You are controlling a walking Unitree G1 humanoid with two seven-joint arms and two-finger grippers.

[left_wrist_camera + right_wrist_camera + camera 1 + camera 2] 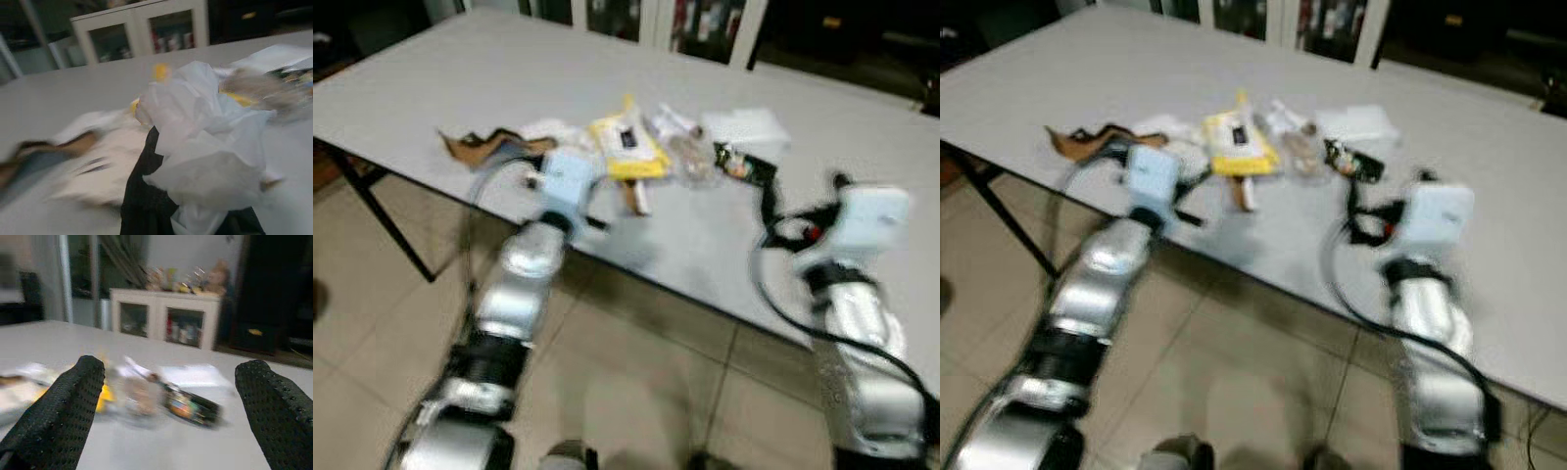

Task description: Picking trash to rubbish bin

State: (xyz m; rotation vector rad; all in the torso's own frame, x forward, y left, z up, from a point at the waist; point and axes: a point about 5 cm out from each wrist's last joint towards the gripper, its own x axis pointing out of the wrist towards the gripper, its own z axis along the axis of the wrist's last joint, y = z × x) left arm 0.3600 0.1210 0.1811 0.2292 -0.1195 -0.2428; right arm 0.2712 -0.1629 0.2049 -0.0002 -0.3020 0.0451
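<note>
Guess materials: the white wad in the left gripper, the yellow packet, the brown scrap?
White wad: likely tissue or thin plastic, matte, soft crumpled folds. Yellow packet: probably plastic film, slightly glossy, printed label. Brown scrap: looks like torn cardboard or paper, dull, ragged edges. Blur leaves all three uncertain.

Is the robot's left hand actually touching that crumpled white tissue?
Touching. The left wrist view shows the white tissue bunched right against the left hand's black fingers, with no gap between them.

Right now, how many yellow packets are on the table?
1. The yellow packet lies mid-pile on the grey table, between the brown paper scrap and the clear wrapper. Others could be hidden underneath.
</note>
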